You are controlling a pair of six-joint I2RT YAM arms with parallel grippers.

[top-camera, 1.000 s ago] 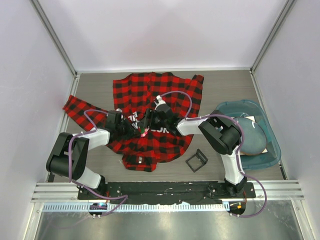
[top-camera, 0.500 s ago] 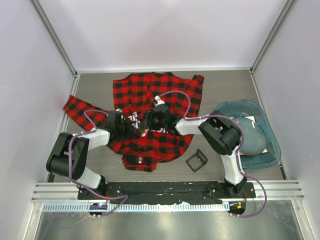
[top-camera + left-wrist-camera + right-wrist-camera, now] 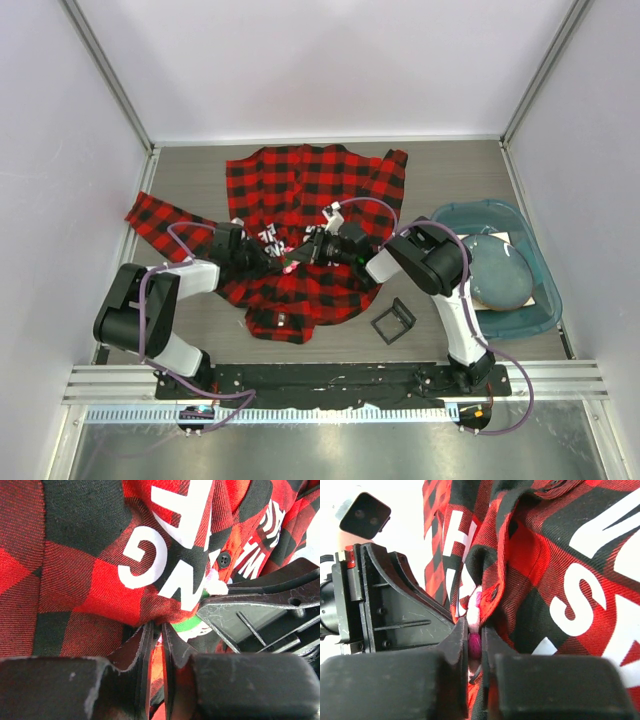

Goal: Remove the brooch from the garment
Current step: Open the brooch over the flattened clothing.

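Note:
The garment [image 3: 300, 190], a red-and-black check shirt with white lettering, lies spread on the table. Both grippers meet over its lettered patch. The brooch [image 3: 476, 611] shows as a pink and white bit poking from a fold, and my right gripper [image 3: 474, 628] is shut on it. From above it is a tiny pink spot [image 3: 288, 266]. My left gripper [image 3: 156, 628] is shut on a pinched fold of the garment [image 3: 100, 580] right beside it. In the left wrist view a white and green edge of the brooch [image 3: 197, 625] peeks out beside the right gripper's finger [image 3: 260, 605].
A black square frame [image 3: 394, 321] lies on the table right of the shirt's hem. A teal basin [image 3: 527, 314] with a grey object inside sits at the right edge. White walls enclose the table on three sides.
My right gripper has gone from wide open to shut on the brooch, and its wrist has dropped lower and shifted right. The left gripper has kept its hold on the fabric.

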